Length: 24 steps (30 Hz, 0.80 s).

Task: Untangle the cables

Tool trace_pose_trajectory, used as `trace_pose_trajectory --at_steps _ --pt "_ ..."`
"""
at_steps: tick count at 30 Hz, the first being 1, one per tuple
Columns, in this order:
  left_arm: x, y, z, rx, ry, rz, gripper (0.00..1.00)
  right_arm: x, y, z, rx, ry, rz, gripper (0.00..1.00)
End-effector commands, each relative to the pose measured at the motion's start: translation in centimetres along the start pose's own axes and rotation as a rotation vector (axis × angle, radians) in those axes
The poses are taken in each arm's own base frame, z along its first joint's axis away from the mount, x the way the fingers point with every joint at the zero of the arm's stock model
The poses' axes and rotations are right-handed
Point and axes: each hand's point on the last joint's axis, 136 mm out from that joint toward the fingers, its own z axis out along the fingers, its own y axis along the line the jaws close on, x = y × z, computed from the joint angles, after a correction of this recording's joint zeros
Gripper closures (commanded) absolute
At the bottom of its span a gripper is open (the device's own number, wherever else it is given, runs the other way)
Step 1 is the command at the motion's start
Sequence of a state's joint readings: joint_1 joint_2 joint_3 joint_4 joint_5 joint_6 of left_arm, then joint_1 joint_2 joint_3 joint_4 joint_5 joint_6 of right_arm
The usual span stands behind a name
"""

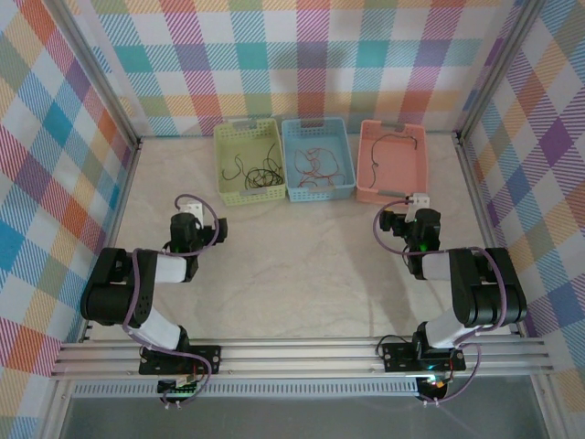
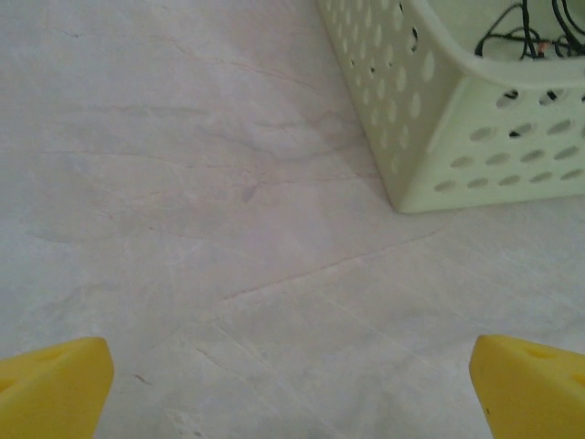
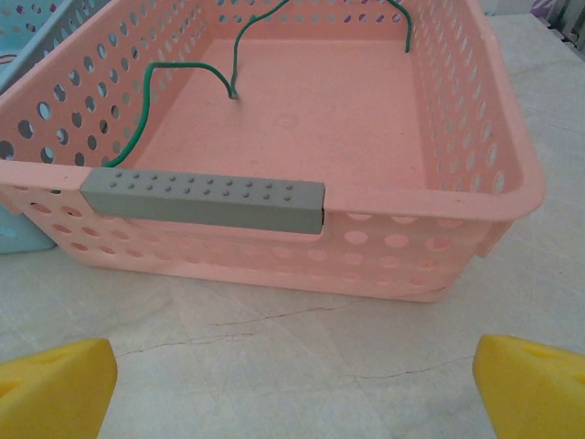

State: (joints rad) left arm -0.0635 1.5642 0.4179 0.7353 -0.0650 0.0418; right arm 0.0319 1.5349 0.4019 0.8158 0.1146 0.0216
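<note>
Three baskets with cables inside

A robot test booth in a lab

The left arm and the right arm are robot arms bolted side by side to a metal rail at the near edge of a pale, stone-look table. Walls covered in bright checked cloth close the table in on three sides. At the back, a green basket, a blue basket and a pink basket stand in a neat row, with thin cables lying in them.
</note>
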Motion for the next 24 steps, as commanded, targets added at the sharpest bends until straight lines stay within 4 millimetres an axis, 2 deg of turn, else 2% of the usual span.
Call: trace_pose_trajectory --at_steps 1,24 --pt "-1.75 -0.13 0.10 0.020 -0.061 -0.018 0.00 -0.80 0.11 -0.13 -0.014 -0.036 0.012 0.00" --pt "-1.84 -0.15 0.02 0.019 -0.066 -0.016 0.00 -0.78 0.33 -0.08 -0.028 -0.032 0.008 0.00"
